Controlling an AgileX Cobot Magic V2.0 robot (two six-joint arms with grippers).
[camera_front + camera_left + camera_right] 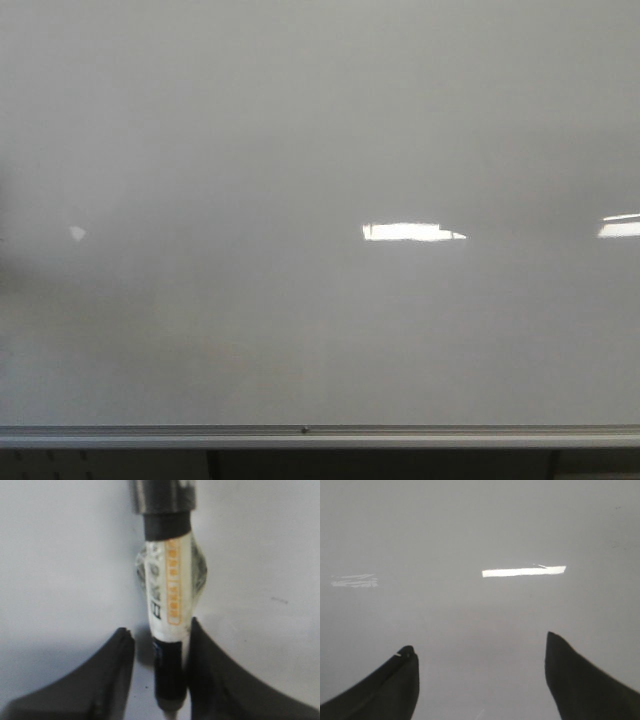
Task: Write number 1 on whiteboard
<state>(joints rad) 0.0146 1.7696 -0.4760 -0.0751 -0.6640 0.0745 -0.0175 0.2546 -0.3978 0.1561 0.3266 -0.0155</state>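
Whiteboard [300, 130]: fills front view, silver rail [320, 436] along lower edge; no stroke visible. Left tool [160, 650]: pinching marker [170, 590], board close behind. Right tool [480, 675]: spread, holding nothing, facing board.

I see a marker [167, 605] in the left wrist view; its barrel is white with an orange printed strip and blurred black lettering, and both ends are black; in the front view, bright white reflections [410, 232] sit mid-height, another at the right edge [620, 227].
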